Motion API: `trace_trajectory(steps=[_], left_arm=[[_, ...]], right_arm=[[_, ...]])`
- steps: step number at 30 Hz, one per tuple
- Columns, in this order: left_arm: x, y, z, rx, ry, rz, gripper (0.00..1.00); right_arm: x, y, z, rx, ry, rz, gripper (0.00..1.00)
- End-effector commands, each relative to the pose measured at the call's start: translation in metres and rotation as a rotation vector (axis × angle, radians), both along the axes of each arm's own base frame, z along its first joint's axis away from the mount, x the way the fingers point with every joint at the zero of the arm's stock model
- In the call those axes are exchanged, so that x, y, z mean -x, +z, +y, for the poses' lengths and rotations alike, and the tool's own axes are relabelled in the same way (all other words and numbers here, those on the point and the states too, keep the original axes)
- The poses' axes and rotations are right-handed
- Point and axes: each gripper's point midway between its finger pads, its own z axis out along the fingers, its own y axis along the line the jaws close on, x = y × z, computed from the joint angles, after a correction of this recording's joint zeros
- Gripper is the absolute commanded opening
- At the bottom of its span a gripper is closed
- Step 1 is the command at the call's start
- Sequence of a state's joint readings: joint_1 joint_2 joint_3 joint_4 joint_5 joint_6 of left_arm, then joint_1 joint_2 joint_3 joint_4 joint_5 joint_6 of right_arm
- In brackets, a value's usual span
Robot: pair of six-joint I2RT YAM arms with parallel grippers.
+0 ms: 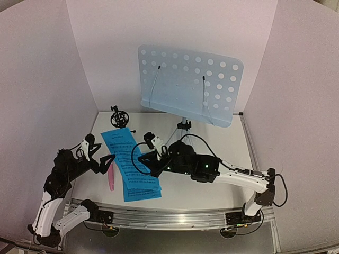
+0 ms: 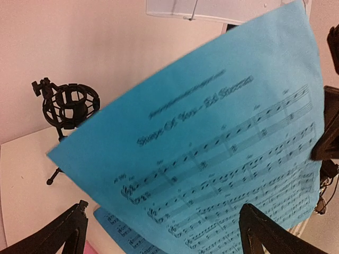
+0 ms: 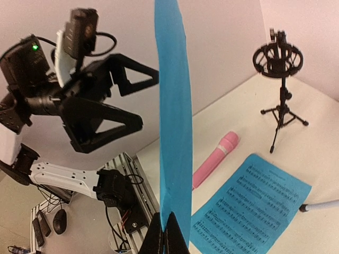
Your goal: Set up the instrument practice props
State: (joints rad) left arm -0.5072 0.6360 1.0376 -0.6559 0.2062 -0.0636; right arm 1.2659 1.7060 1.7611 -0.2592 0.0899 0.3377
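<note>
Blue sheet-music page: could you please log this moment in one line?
right gripper: shut on lifted blue printed sheet-music page | left gripper: open | pink stick microphone: lying flat

There is one music stand (image 1: 185,84), a single pale-blue perforated desk on silver legs; how many legs cannot be told. Two thin pale wire clips (image 1: 155,84) lie across that desk. Two blue sheet-music pages can be told apart: one raised page (image 3: 172,106) seen edge-on and one flat page (image 3: 249,206) on the tabletop (image 1: 222,153). Whether more lie stacked beneath the flat one cannot be told. There is one pink microphone (image 3: 214,159) and one small black mic mount (image 3: 278,61) on its own tripod. Two arms are in view, each with one tool: the left tool (image 3: 150,100) and the right tool (image 3: 168,233).
</note>
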Motion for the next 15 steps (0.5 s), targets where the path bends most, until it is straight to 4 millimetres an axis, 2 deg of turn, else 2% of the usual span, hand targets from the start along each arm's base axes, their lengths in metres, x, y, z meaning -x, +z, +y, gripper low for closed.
trace_trajectory(steps=[1,7,10,13,15], left_arm=[[0.014,0.026,-0.01,0.072,-0.082,-0.004,1.0],[0.023,0.032,-0.035,0.114,-0.237,0.057,1.0],[0.031,0.047,-0.054,0.151,-0.374,0.045,0.99],[0.03,0.056,-0.065,0.17,-0.439,0.057,0.99],[0.032,0.065,-0.07,0.192,-0.476,0.045,0.94]], right_arm=[[0.018,0.078,-0.026,-0.113,0.081,-0.176,0.0],[0.034,0.11,-0.043,-0.168,0.146,-0.264,0.0],[0.036,0.115,-0.044,-0.174,0.156,-0.289,0.0],[0.04,0.118,-0.045,-0.18,0.177,-0.306,0.0],[0.04,0.122,-0.048,-0.192,0.178,-0.319,0.0]])
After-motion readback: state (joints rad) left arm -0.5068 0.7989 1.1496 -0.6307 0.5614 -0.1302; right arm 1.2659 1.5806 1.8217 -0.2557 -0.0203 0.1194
